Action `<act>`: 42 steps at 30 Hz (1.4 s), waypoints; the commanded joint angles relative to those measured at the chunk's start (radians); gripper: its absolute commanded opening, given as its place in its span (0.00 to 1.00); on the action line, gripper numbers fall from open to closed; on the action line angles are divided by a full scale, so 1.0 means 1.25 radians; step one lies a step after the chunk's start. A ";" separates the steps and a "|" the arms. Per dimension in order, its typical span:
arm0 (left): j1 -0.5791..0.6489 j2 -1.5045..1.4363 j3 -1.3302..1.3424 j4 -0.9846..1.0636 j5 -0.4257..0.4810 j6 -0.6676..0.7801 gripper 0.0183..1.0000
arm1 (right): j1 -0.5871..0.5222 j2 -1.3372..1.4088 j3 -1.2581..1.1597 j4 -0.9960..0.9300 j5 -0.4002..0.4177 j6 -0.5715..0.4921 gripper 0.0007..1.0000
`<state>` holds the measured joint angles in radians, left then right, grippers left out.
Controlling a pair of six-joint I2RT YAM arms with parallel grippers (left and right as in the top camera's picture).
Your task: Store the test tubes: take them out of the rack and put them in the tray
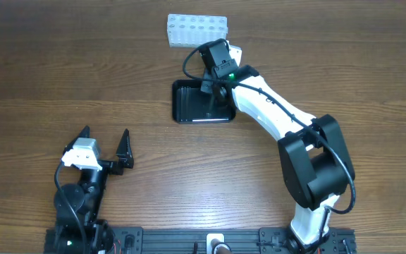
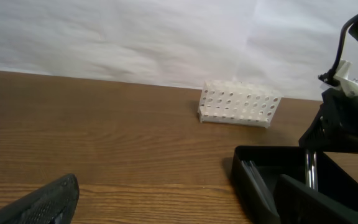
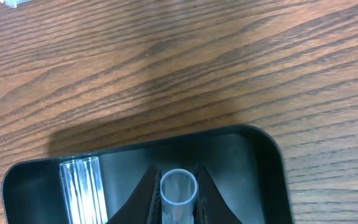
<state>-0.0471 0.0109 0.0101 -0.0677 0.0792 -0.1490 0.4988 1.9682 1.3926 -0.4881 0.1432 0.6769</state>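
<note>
1. One gripper sits nearest my bases: my left gripper, raised over the table, its fingers spread apart and holding nothing.
2. Farther out, my right gripper is clamped on a test tube. I hold it upright, its open mouth facing my wrist camera.
3. Below that tube is the black tray. From the left wrist view the tube's lower end seems to reach down inside the tray walls, though I cannot tell whether it touches the floor.
4. Clear tubes lie flat along one side of the tray, apart from the one I grip.
5. Farthest off stands the white rack, just beyond the tray. I see no tubes in its holes.
6. I judge this to be the placing step. Next I need to lower and tip the tube so it lies beside the others, then part my fingers gently so it does not roll or knock the glass.
</note>
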 commanded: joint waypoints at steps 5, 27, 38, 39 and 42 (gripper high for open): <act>0.003 -0.006 -0.003 -0.003 0.007 0.012 1.00 | 0.011 0.026 -0.006 0.008 -0.001 0.005 0.01; 0.003 -0.006 -0.003 -0.003 0.007 0.012 1.00 | 0.011 0.037 -0.006 0.011 -0.001 0.005 0.61; 0.003 -0.006 -0.003 -0.003 0.007 0.012 1.00 | 0.006 -0.075 0.001 0.048 -0.013 0.005 0.99; 0.003 -0.006 -0.003 -0.003 0.007 0.012 1.00 | 0.004 -0.097 0.001 0.063 -0.013 -0.001 0.99; 0.003 -0.006 -0.003 -0.003 0.007 0.012 1.00 | -0.009 -0.165 0.001 0.141 -0.012 -0.078 0.99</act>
<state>-0.0471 0.0109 0.0101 -0.0677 0.0792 -0.1490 0.5011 1.8835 1.3869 -0.3614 0.1287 0.6579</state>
